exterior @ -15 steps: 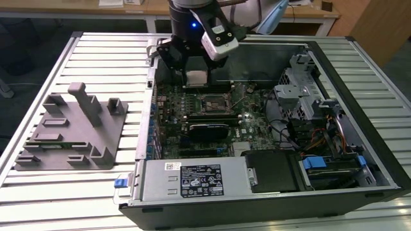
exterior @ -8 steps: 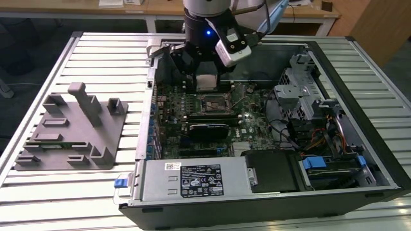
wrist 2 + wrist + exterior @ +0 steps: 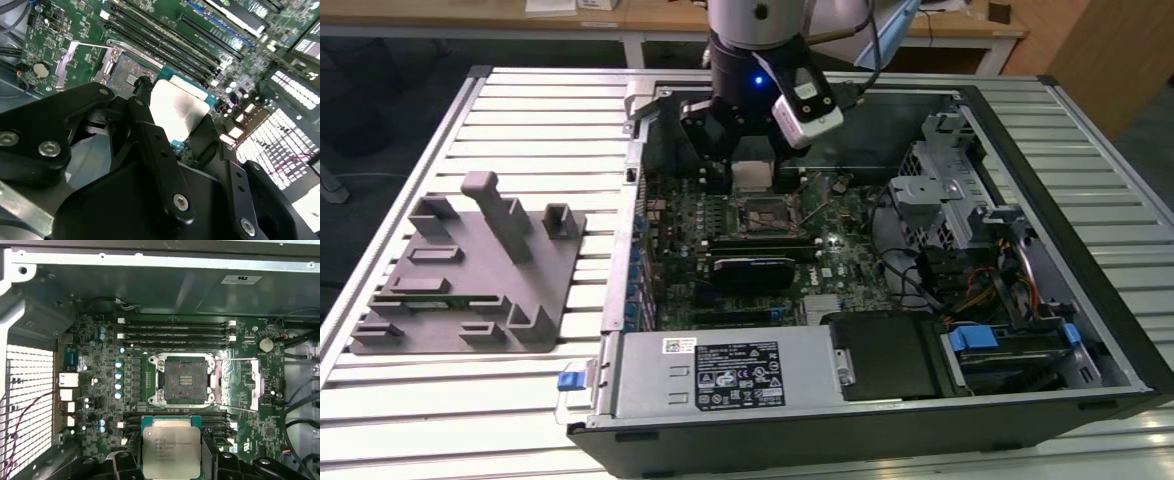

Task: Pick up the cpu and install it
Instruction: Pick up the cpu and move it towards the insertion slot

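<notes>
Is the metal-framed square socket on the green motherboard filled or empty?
Empty: the socket lies bare, retention plate swung open; the silvery square cpu sits in the gripper.

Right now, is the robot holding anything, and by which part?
Yes. The gripper pinches the cpu by two opposite side edges, its silvery top showing. The cpu is not yet in the open socket.

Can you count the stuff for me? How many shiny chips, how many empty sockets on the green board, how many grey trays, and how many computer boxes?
cpu, held in the gripper: 1
empty socket: 1
grey tray: 1
computer case: 1
Total: 4
</notes>
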Robot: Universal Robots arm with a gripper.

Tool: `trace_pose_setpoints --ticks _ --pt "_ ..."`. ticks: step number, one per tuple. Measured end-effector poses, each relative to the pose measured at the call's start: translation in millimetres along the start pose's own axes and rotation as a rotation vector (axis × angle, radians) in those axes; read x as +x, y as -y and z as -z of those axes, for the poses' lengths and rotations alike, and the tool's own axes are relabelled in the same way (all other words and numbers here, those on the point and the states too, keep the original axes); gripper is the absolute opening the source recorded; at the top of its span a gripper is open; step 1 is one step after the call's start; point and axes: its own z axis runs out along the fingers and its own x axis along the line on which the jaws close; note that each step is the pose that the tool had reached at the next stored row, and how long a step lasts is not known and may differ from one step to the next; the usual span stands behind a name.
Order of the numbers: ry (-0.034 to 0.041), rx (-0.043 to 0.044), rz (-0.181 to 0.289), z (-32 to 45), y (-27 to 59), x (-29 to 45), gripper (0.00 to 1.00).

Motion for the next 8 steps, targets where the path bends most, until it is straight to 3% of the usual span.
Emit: trace_pose_setpoints --ticks 8 --pt "-0.0038 0.0029 0.000 -15.1 -6.5 -2.9 0.55"
